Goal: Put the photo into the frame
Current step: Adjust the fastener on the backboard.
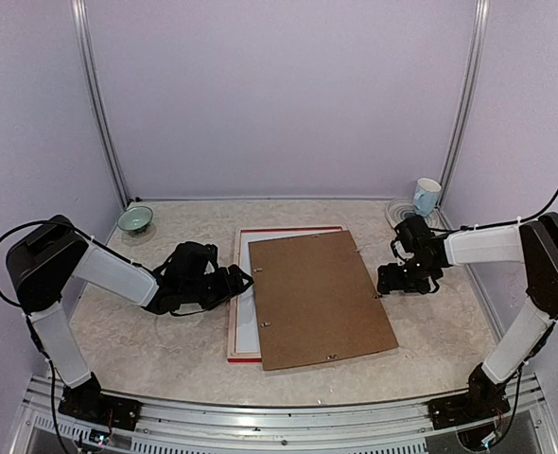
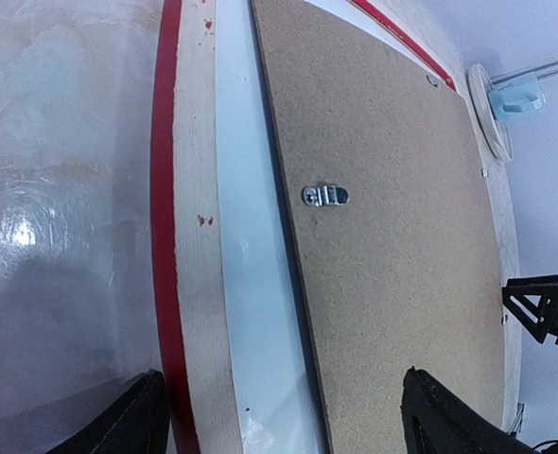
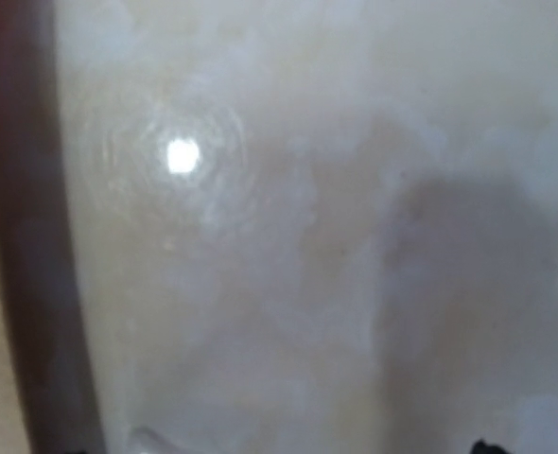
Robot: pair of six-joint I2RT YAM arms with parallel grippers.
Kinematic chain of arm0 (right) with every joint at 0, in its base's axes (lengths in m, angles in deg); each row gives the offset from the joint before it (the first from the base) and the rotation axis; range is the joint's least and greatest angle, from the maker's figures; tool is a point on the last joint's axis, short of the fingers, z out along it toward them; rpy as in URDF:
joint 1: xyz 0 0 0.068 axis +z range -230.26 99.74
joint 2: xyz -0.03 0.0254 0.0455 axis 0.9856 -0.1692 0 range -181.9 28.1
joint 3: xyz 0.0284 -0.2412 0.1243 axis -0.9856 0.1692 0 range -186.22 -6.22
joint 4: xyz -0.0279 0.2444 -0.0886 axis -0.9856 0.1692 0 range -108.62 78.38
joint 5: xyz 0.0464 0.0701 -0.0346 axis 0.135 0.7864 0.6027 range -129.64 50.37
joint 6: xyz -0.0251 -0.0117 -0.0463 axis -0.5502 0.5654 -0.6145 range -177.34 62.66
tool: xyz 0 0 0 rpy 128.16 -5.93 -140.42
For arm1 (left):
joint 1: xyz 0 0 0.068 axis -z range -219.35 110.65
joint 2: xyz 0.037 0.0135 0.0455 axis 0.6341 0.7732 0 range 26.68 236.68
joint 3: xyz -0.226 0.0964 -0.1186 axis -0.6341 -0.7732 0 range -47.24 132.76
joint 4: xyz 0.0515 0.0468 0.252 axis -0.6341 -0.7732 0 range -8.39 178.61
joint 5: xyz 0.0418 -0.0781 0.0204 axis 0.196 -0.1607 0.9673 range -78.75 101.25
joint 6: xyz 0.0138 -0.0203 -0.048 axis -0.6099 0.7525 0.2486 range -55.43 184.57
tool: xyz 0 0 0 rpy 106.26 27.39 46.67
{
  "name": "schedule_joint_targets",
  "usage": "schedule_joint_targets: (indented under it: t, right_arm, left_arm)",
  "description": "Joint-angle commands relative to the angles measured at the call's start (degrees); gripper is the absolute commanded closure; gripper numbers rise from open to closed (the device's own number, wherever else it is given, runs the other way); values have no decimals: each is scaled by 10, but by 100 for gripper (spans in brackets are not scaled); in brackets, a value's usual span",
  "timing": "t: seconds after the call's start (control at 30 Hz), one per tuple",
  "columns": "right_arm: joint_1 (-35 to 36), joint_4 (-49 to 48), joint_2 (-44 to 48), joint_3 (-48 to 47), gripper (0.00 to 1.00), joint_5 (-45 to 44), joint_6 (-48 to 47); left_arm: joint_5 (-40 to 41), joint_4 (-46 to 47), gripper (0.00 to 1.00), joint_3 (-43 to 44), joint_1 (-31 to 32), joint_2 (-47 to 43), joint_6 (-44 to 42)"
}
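Frame [image 1: 234, 320] lies back-up mid-table, thin red edge, pale wood back, brown backing board [image 1: 317, 298] skewed across it. My left gripper [image 2: 281, 397] gapes wide over its left rail, empty; my right gripper [image 1: 385, 280], beside the board, stands wide and empty.

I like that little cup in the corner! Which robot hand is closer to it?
Right. The right gripper is a little way in front of the cup; the left gripper is far off, across the brown board.

I had left gripper [image 1: 245, 278] low, jaws wide apart, arm stretched inward from table [image 1: 440, 355] left edge; right gripper [image 1: 389, 280] also wide, near right edge.
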Motion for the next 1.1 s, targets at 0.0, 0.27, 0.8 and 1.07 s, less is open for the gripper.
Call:
schedule_joint_targets:
  t: [0.0, 0.27, 0.8, 1.07]
  right_arm:
    - [6, 4, 15, 12, 12, 6, -5]
    - [25, 20, 37, 14, 13, 6, 2]
    - [45, 26, 53, 16, 12, -38, 18]
    - [32, 26, 41, -11, 11, -64, 13]
  left_arm:
    - [-7, 12, 16, 0, 1, 4, 2]
    - [-7, 13, 17, 0, 0, 3, 4]
    - [-9, 13, 16, 2, 1, 1, 3]
    - [-7, 8, 16, 3, 1, -3, 2]
